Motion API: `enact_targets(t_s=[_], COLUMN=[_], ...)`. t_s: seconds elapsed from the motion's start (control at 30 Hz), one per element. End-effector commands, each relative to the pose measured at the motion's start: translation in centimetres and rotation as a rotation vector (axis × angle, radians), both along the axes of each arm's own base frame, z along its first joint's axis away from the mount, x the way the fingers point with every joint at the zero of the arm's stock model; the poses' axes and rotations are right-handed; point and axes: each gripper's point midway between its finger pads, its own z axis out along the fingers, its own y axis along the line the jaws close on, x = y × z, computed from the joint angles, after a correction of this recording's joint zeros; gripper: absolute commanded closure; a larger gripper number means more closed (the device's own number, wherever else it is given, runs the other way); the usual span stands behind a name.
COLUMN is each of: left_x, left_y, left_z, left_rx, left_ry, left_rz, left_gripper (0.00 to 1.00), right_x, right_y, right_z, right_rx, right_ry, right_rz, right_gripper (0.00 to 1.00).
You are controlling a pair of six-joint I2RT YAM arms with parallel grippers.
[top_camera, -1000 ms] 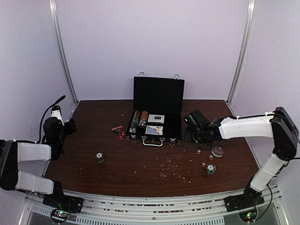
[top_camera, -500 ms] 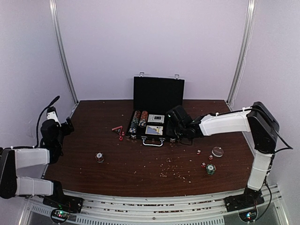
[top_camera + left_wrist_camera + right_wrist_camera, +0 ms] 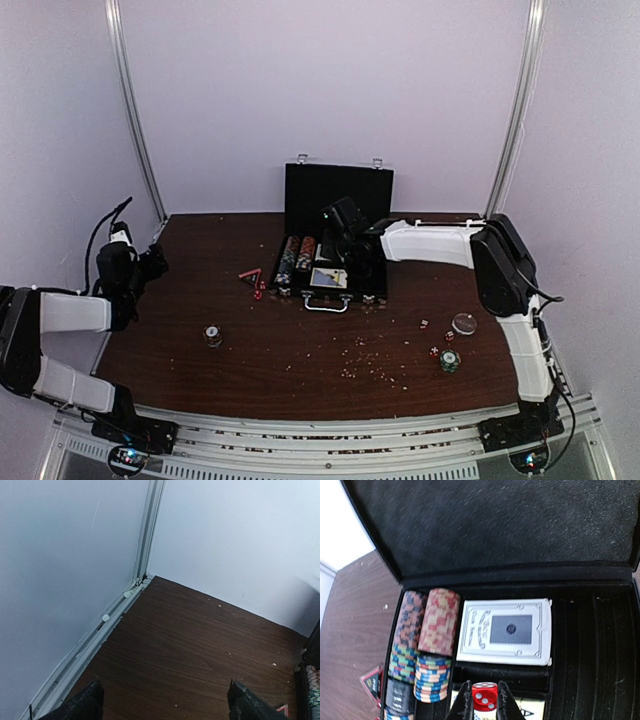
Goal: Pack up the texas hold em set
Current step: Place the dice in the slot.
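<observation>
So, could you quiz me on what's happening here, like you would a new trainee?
1. True or false: the right gripper pinches a red die above the open case.
2. What lies just right of the chip stacks inside the case? A) a card deck B) a spoon C) a phone
3. Fill in: the left gripper is ___ and holds nothing.

Key: 1 true; 2 A; 3 open.

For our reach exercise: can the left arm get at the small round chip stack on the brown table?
Probably yes: nothing stands between its open, empty pincer and the chip stack.
</observation>
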Motion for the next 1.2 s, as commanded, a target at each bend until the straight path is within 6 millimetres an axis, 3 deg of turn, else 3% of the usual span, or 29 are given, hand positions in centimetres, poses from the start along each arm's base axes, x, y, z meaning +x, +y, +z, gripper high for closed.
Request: enact_targets(t_s=[0.0,0.1,0.33,0.57,0.93,1.17], left_x=[1.7,2.7,0.5,-0.4,-1.0,-1.7], left_y=[-1.4,-2.4,-3.8,-4.5,-5.6,-6.1], left_z=[2.7,2.5,3.4,2.7,5.3,6.2], left_rx=[-0.102,-0.054,-0.015,0.091,0.091,0.14], left_ry=[-0.095,0.013,0.056,0.16,0.096,0.061], left_rz=[-0.046,-0.111,-0.208,-0.284,-0.345,-0.384], left_gripper=[0.12,0.12,0.11,0.11,0.06,0.02], right_x=[0.4,0.1,-0.8,-1.0,0.1,0.6], right_y=[-0.5,-0.2,-0.4,-1.7,-4.6,-4.2], right_z=[0.8,0.3,-1.0,-1.2,-2.1,-2.3], right_rx=[0.049,0.089,0.113,0.117,0.05,0.054], right_ry=[0.083,0.145,0.244,0.27,0.271,0.256], right_rz=[-0.033,-0.032,-0.046,-0.102,-0.169,-0.149], right_gripper=[1.0,1.0,1.0,1.0,1.0,1.0])
